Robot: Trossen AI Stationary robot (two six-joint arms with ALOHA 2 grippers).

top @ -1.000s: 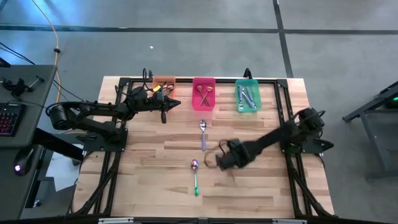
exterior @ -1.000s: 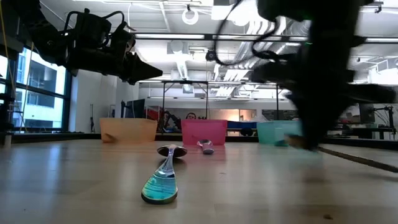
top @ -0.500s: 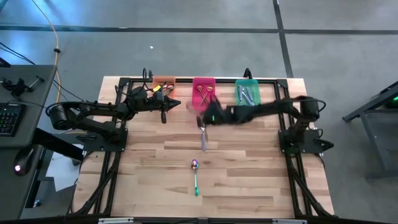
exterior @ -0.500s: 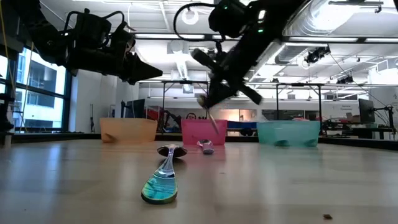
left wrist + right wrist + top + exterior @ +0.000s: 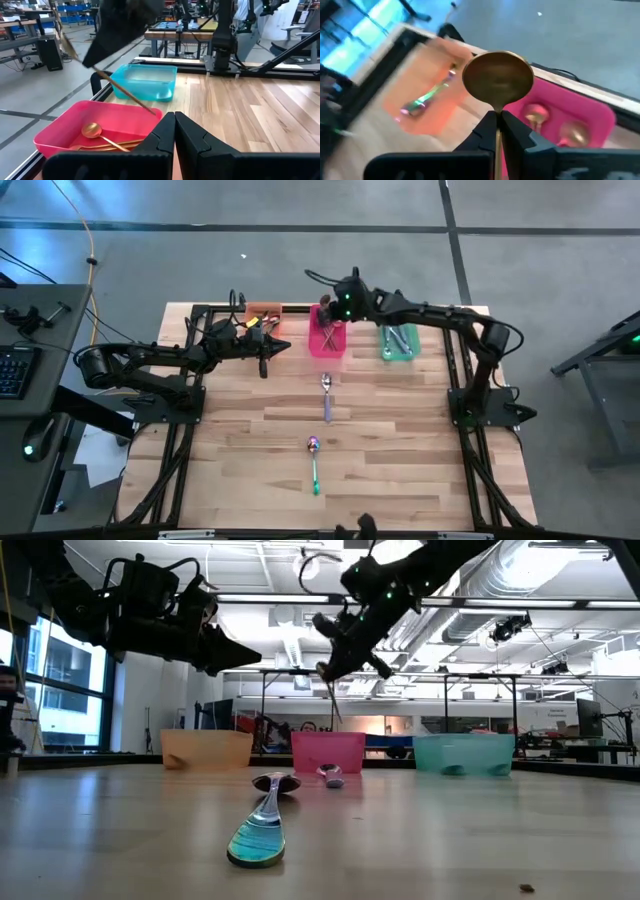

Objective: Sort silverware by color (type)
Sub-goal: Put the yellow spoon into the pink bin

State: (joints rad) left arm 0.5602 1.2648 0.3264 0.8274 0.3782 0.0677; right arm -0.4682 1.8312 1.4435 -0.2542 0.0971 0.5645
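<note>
My right gripper (image 5: 330, 313) (image 5: 496, 119) hovers over the pink bin (image 5: 328, 340) at the far edge, shut on a gold spoon (image 5: 497, 80) (image 5: 336, 705). My left gripper (image 5: 270, 350) (image 5: 175, 131) waits shut, in the air near the orange bin (image 5: 262, 313). A purple-handled silver spoon (image 5: 326, 395) and a green-handled iridescent spoon (image 5: 314, 463) (image 5: 260, 830) lie flat on the table's middle. More gold spoons (image 5: 535, 112) lie in the pink bin. An iridescent spoon (image 5: 427, 97) lies in the orange one, and silver ones (image 5: 397, 335) lie in the teal bin. My right gripper pinches the gold spoon's thin handle (image 5: 496, 113) between its two fingers (image 5: 480, 132). The round bowl (image 5: 497, 77) stands out beyond the fingertips. The spoon is lifted clear above the pink bin, and its shaft (image 5: 127, 95) slants downward below the gripper.
Three translucent bins stand in a row along the far edge: orange, pink and teal (image 5: 398, 350). A dark frame rail (image 5: 455, 330) runs around the tabletop. Bare wood (image 5: 420, 470) lies on either side of the two loose spoons.
My right gripper has risen from low over the table's near middle and swept toward the far edge, and now stands above the pink bin with the gold spoon in its fingers. My left arm and the two spoons on the table have kept still.
</note>
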